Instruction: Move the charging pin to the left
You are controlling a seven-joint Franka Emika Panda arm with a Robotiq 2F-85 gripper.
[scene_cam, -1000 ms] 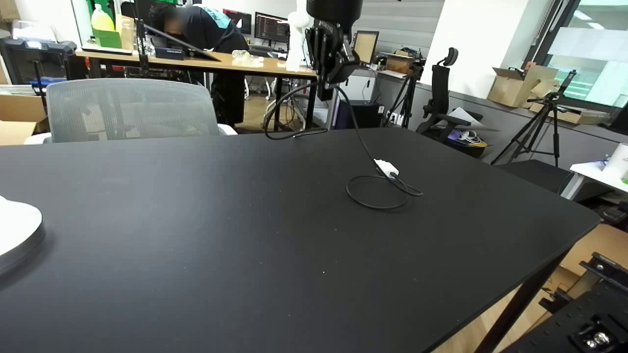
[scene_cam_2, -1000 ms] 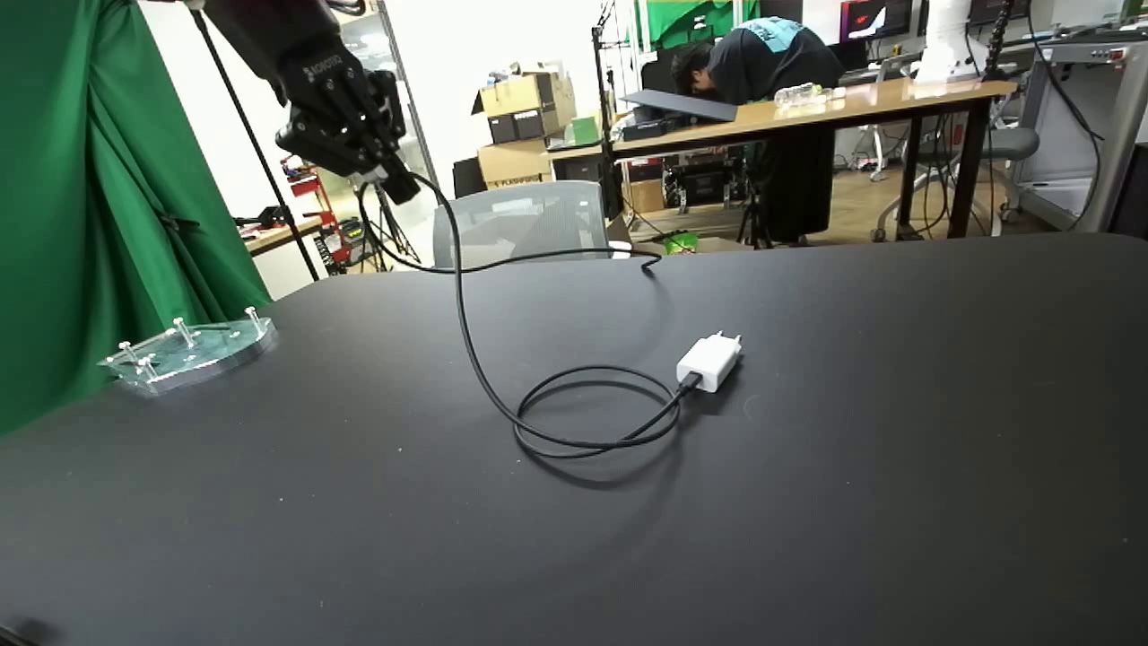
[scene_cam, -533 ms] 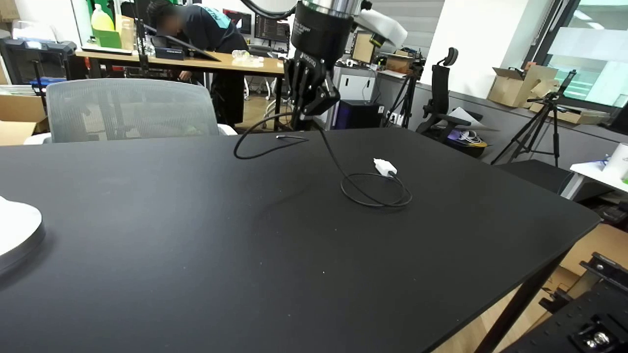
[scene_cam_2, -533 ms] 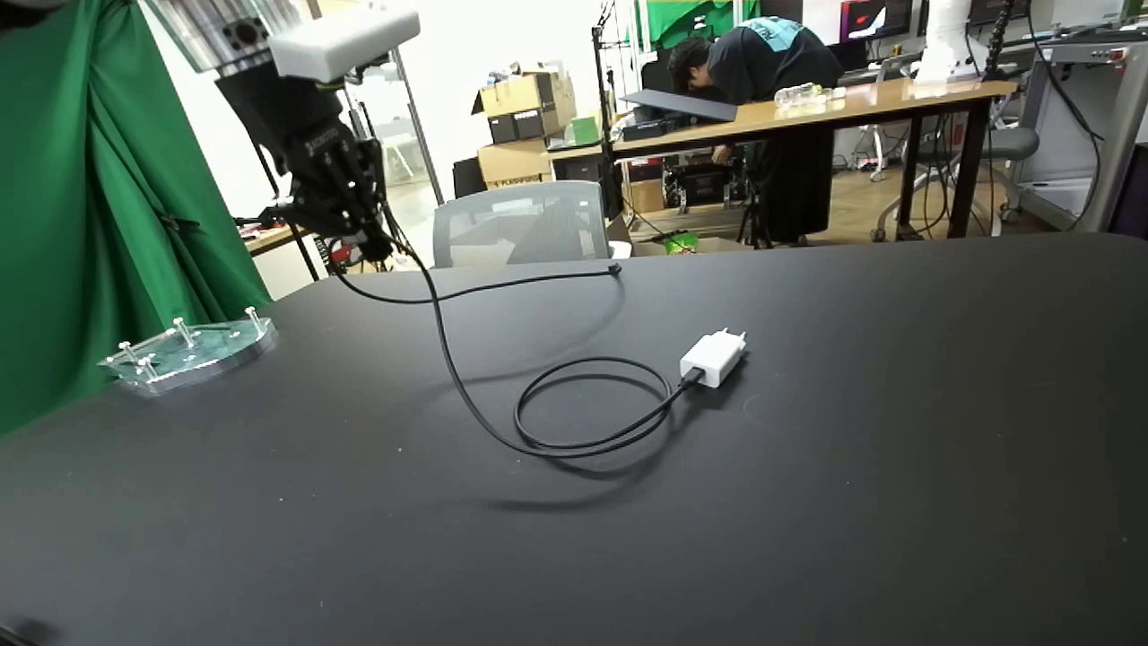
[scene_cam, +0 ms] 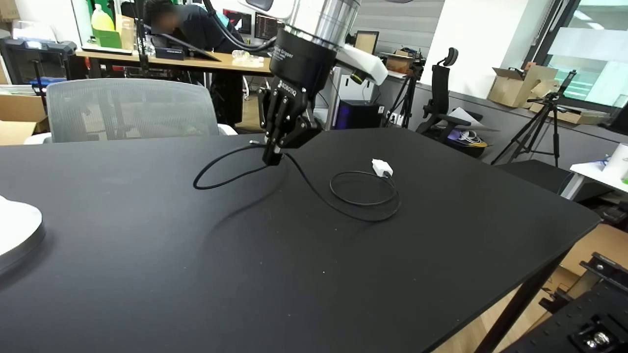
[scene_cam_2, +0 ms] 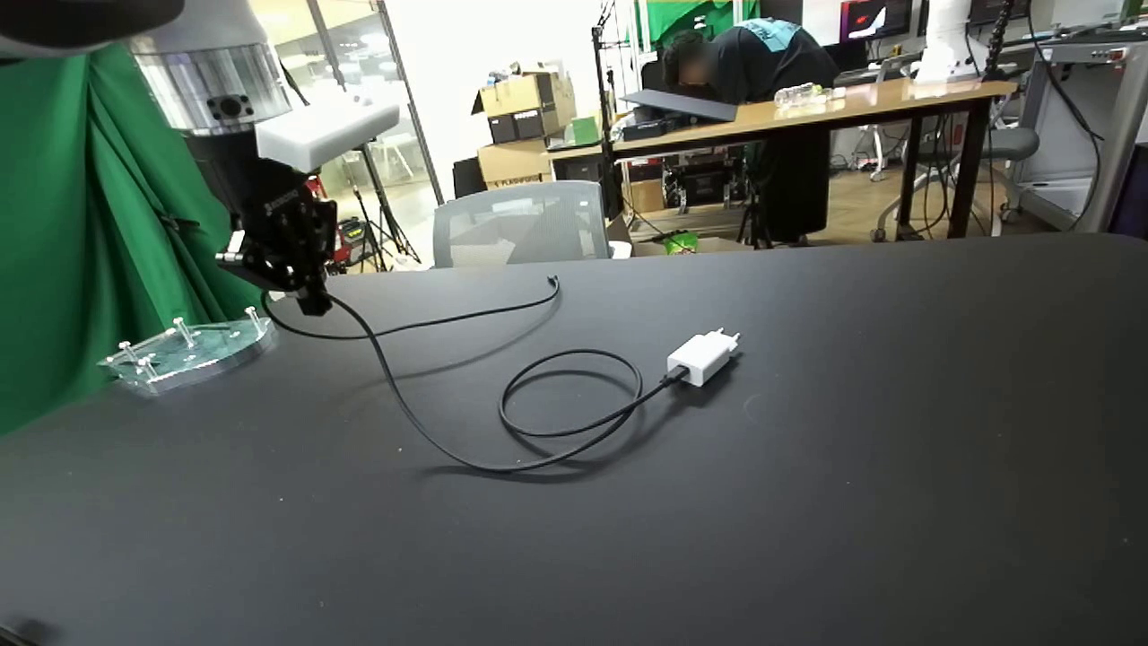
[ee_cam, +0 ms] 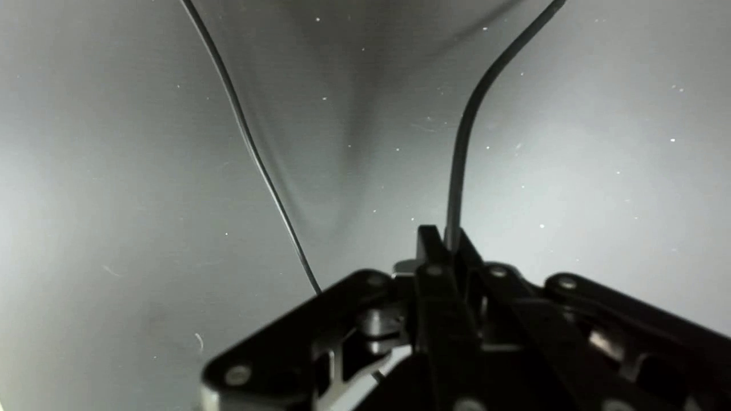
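A claw (scene_cam_2: 314,300) grips a black cable (ee_cam: 459,148) partway along, above the table (scene_cam_2: 807,511). In an exterior view, the charging pin (scene_cam_2: 553,281), its free end, is at the claw's three o'clock. Grasping looks done; placing and releasing apparently remain.

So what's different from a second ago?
The black gripper moved down and leftward in both exterior views, pulling the thin black cable and its free plug end along. The small white charger block barely shifted. The cable stayed gripped; the clear plate with bolts stayed put.
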